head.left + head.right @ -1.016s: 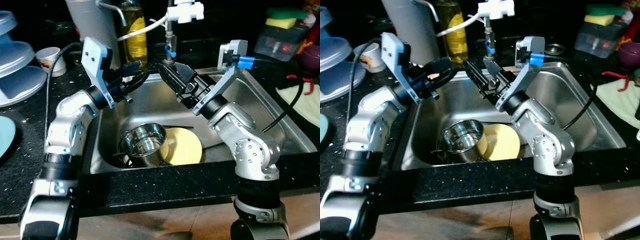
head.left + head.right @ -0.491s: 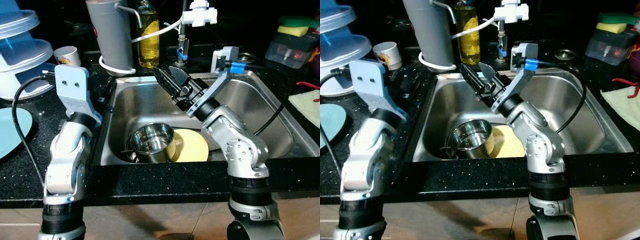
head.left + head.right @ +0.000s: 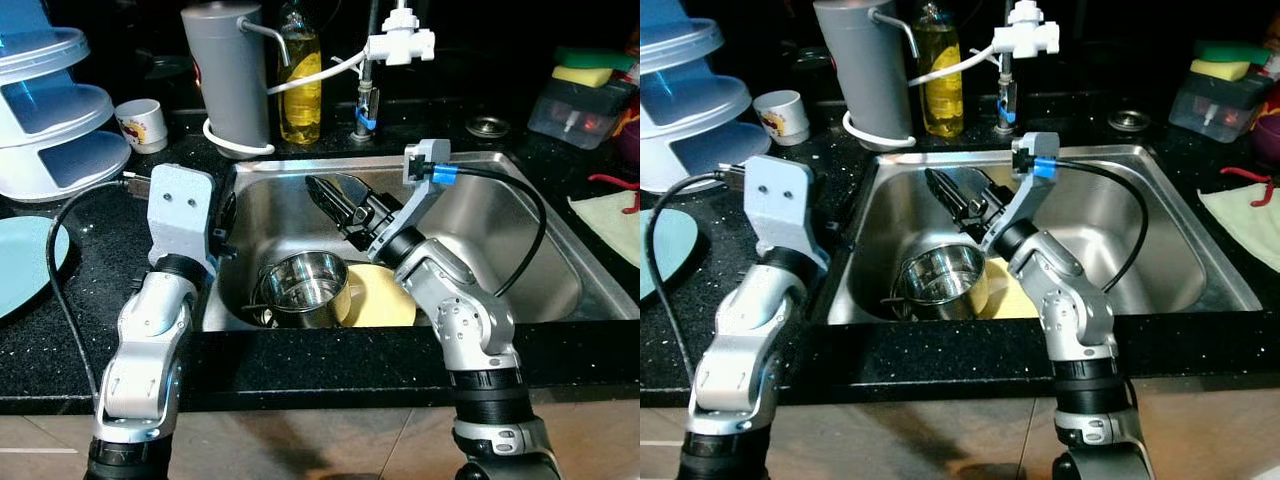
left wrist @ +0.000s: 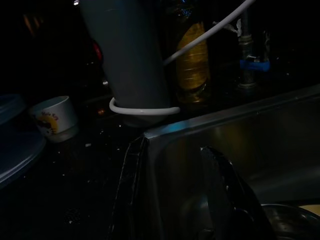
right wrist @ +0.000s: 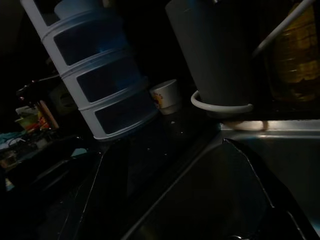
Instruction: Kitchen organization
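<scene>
One shiny steel pot (image 3: 302, 288) sits upright in the sink (image 3: 520, 235) against one pale yellow plate (image 3: 385, 297), while the right gripper (image 3: 335, 200) hovers above them, fingers slightly parted and empty, and the left gripper (image 4: 175, 195), open and empty, straddles the sink's left rim.

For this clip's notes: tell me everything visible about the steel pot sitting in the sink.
The steel pot is a small round vessel of shiny polished metal, upright, mouth open, with nothing visible inside. It stands in the near left part of the stainless sink. A thin dark handle or wire shows at its left side. A pale yellow plate lies against its right side, partly behind it. The right gripper hovers above and behind it, not touching.
</scene>
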You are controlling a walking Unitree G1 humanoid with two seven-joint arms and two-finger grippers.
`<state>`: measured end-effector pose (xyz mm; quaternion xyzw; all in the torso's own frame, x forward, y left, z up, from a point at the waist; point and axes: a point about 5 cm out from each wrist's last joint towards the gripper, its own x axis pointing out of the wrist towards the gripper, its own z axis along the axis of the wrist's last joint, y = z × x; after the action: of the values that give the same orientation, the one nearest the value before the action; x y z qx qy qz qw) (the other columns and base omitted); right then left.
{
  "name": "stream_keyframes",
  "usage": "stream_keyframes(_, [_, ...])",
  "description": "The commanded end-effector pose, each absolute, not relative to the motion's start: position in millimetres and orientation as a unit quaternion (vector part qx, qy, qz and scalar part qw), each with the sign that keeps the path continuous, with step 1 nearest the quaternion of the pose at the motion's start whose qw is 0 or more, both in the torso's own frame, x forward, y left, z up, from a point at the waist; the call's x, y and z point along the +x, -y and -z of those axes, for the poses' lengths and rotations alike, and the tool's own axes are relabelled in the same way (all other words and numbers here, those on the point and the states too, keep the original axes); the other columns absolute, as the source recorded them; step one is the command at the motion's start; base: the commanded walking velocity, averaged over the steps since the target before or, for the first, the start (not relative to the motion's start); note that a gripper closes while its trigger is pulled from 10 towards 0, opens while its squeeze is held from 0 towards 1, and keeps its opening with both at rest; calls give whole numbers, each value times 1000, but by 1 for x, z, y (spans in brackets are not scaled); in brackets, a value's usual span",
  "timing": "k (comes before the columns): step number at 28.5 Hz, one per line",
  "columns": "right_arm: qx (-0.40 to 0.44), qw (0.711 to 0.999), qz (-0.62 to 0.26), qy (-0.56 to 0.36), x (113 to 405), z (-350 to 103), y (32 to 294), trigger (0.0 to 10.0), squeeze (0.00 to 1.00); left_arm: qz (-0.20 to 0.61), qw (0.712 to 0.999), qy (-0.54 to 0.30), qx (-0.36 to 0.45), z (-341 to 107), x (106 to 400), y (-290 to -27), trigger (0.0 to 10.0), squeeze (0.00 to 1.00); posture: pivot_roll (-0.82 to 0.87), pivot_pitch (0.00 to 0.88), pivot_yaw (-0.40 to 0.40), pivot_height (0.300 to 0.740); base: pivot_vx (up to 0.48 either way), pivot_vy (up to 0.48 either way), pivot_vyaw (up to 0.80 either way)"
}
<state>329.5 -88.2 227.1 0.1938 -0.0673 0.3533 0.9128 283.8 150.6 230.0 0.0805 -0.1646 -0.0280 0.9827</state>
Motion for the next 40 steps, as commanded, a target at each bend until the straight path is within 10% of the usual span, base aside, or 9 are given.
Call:
stream_keyframes(1, [194,910,-362,67,330,-226,85,10000,0,20,984,156,84,-226,281,-152,10000,0,52,0,19,740,-315,0,0])
stream_keyframes(28, [166,921,-350,30,309,-188,106,10000,0,8,988,137,65,-215,273,-161,10000,0,38,0,4,740,-312,0,0])
stream_keyframes(40, [148,920,-361,37,306,-189,107,10000,0,-17,987,147,68,-220,279,-174,10000,0,38,0,2,740,0,0,800])
